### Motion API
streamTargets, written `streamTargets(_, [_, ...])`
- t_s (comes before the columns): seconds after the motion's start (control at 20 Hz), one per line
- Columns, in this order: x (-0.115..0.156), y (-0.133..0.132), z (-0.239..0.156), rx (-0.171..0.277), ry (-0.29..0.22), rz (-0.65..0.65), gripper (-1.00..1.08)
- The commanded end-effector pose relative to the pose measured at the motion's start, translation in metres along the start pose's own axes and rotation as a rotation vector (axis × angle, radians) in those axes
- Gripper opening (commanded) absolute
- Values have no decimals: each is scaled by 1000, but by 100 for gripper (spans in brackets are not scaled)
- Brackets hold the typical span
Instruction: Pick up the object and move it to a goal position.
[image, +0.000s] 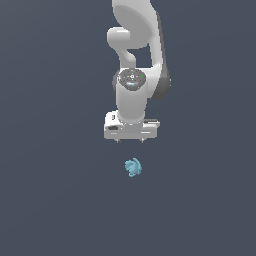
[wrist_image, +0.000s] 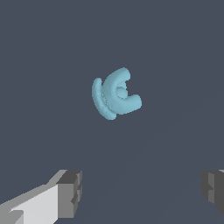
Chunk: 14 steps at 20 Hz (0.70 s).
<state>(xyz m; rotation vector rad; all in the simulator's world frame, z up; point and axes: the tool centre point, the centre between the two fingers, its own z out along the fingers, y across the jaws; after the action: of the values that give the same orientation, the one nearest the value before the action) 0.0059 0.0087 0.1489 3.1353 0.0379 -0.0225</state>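
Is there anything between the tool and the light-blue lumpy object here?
Nothing. In both the exterior and wrist views only bare dark-grey surface separates the open tool from the light-blue lumpy object; the two are apart, not touching.

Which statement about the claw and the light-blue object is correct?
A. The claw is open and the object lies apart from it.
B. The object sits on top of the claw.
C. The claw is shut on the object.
A: the claw is open, its fingers spread wide with nothing between them, and the light-blue object lies apart from it.
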Motion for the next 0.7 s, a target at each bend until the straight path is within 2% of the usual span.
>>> streamTargets(0.0, [7, -1, 4, -1, 1, -35, 100])
streamTargets(0.65, [56, -13, 44, 0, 11, -317, 100])
